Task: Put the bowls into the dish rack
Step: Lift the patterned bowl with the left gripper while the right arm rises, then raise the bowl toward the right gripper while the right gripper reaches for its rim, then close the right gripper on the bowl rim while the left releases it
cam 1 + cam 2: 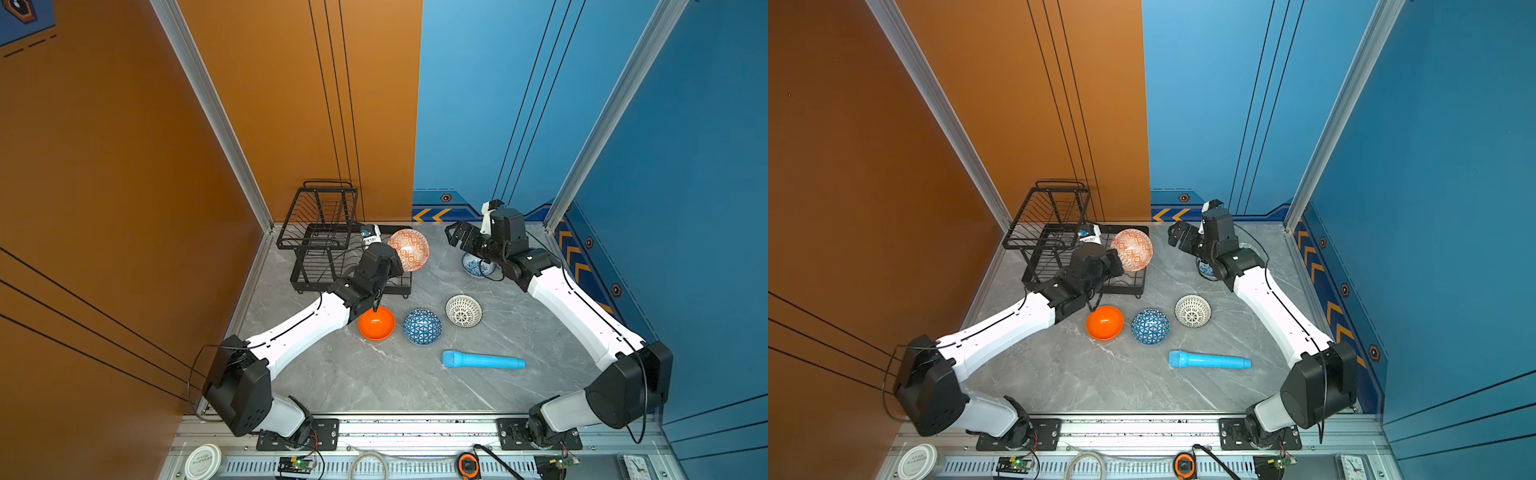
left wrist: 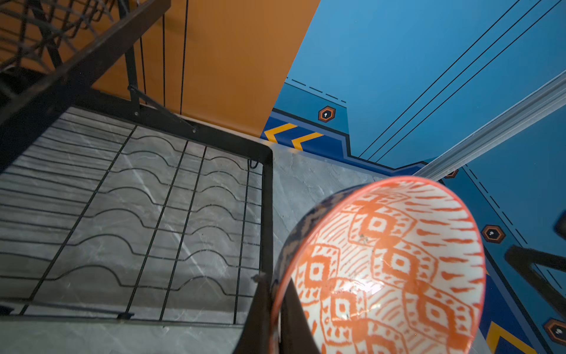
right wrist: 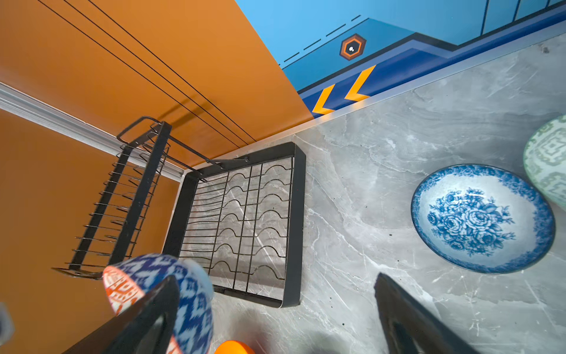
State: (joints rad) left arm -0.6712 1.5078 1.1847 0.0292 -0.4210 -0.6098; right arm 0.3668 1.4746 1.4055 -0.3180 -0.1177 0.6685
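gleaming diamond-patterned bowl (image 1: 409,249), black wire rack (image 3: 299,220)

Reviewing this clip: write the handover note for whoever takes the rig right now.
Left gripper: shut on the rim of the orange-white diamond bowl, held tilted beside the dish rack.
Right gripper: open, holding nothing, above the table near the floral bowl.
On the table: plain orange bowl, blue triangle bowl, white dotted bowl, floral bowl, pale green bowl.
Done: no bowl racked yet.
Left: rack the held bowl, then the other five.
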